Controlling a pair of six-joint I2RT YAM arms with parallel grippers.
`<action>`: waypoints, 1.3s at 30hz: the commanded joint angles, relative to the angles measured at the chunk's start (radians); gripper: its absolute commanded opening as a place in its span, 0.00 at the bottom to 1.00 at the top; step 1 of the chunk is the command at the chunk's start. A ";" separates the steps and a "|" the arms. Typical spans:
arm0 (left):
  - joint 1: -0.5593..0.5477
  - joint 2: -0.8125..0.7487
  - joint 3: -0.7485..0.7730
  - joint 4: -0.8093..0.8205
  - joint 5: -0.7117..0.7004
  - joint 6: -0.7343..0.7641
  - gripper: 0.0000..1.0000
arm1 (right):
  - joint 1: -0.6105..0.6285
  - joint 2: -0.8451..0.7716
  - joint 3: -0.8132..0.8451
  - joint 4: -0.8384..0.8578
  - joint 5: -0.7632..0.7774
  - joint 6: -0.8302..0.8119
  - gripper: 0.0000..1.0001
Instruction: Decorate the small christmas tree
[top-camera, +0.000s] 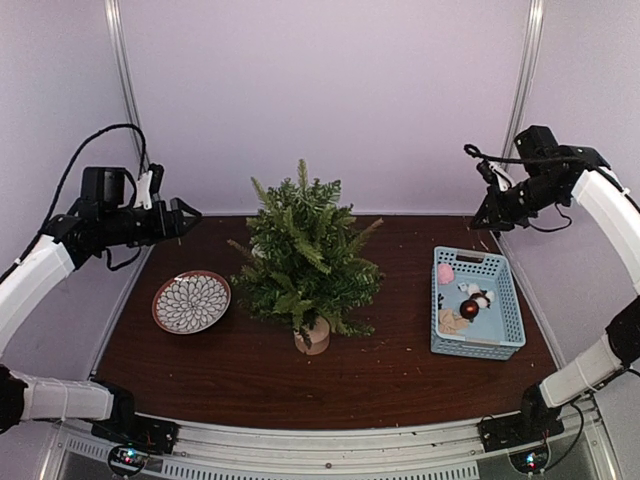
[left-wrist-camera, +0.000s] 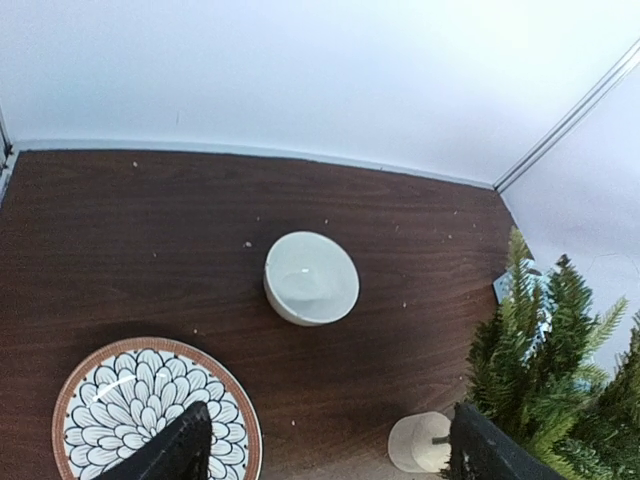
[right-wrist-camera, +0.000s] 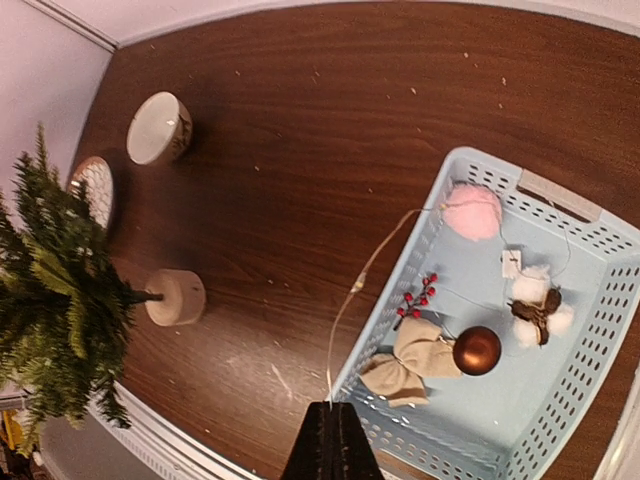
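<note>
The small christmas tree (top-camera: 305, 250) stands mid-table on a pale wooden stump (top-camera: 313, 337), bare of ornaments. It also shows in the left wrist view (left-wrist-camera: 550, 370) and the right wrist view (right-wrist-camera: 60, 290). A light blue basket (top-camera: 505, 300) at the right holds a pink ball (right-wrist-camera: 472, 211), a brown bauble (right-wrist-camera: 477, 350), a beige bow (right-wrist-camera: 412, 360), red berries (right-wrist-camera: 417, 298) and a cotton sprig (right-wrist-camera: 535, 305). My right gripper (right-wrist-camera: 330, 410) is shut on a thin wire (right-wrist-camera: 370, 275) that runs up from the basket, held high above it (top-camera: 482, 222). My left gripper (left-wrist-camera: 330, 425) is open and empty, high at the left (top-camera: 190, 215).
A patterned plate (top-camera: 191, 302) lies left of the tree. A small white bowl (left-wrist-camera: 311, 278) sits behind the tree, hidden in the top view. The enclosure's white walls stand close at the back and sides.
</note>
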 joint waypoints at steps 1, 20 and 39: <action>-0.003 -0.036 0.082 0.026 -0.001 0.046 0.82 | 0.006 -0.045 0.057 0.098 -0.095 0.140 0.00; -0.217 0.103 0.529 -0.133 -0.102 0.304 0.79 | 0.029 -0.151 0.143 0.646 -0.179 0.592 0.00; -0.302 0.290 0.796 -0.374 -0.316 0.372 0.97 | 0.047 -0.217 0.050 0.817 0.007 0.626 0.00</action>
